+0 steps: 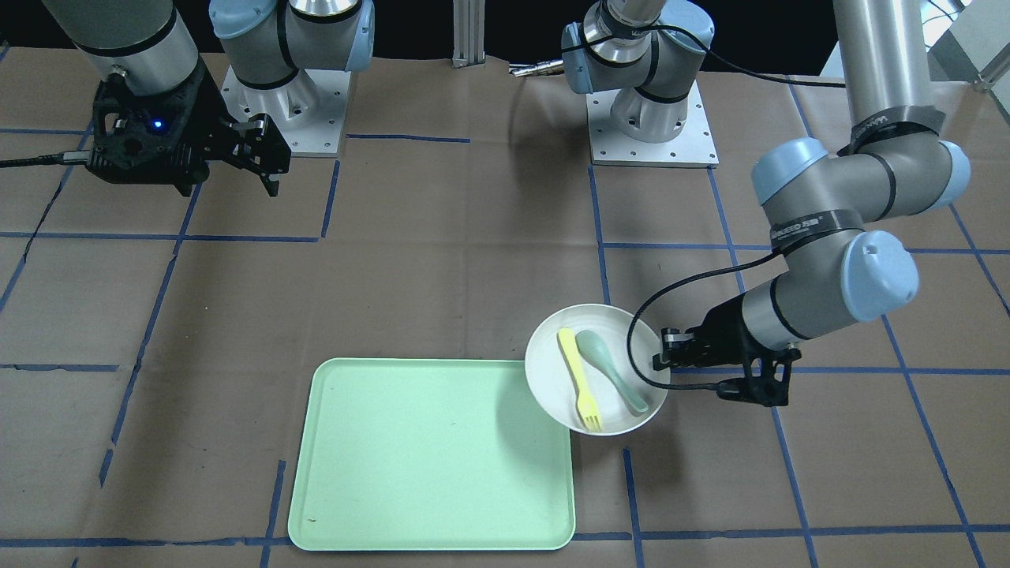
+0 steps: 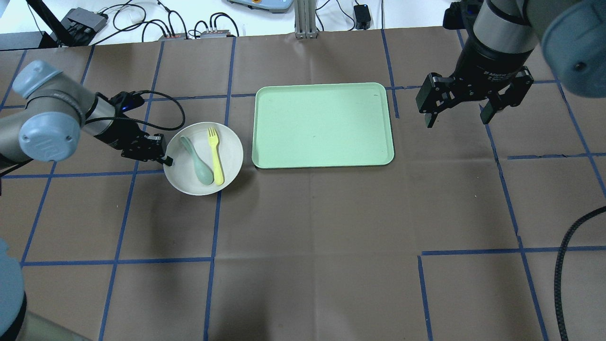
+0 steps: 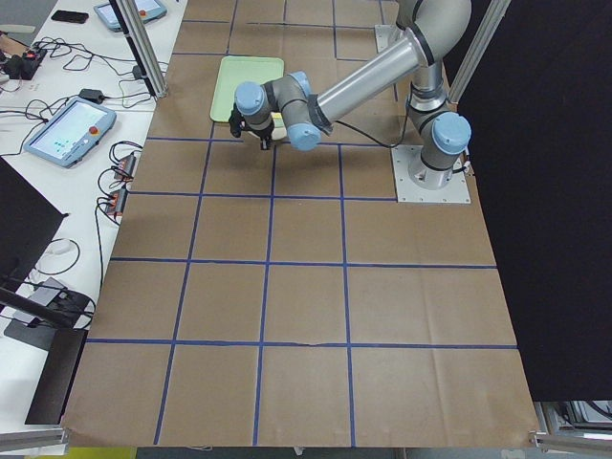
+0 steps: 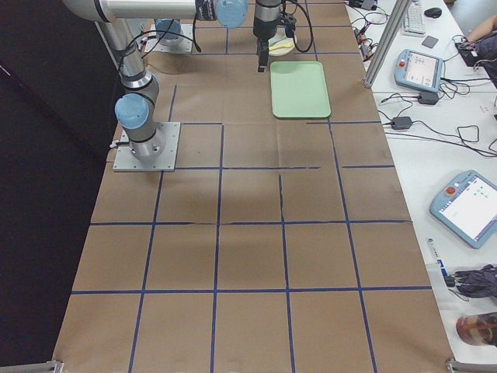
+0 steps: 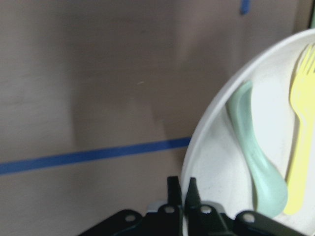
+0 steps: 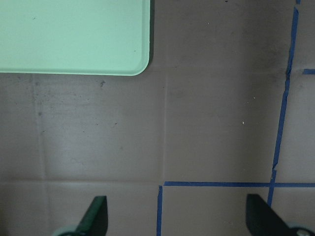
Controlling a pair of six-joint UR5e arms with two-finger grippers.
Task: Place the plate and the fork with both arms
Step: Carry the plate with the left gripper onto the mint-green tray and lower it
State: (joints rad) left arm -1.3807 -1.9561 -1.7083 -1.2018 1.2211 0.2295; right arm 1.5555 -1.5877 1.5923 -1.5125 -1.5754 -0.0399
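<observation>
Plate rim pinched by the left tool
Fork and spoon are laid side by side in it; the right tool is held spread above the bench.

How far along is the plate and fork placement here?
Done: nothing looks placed yet. In hand: the left gripper is shut on the rim of the plate, which holds the fork and a spoon and is beside the green tray. Left: moving the plate and picking the fork; the right gripper hangs open and empty, away from both.
</observation>
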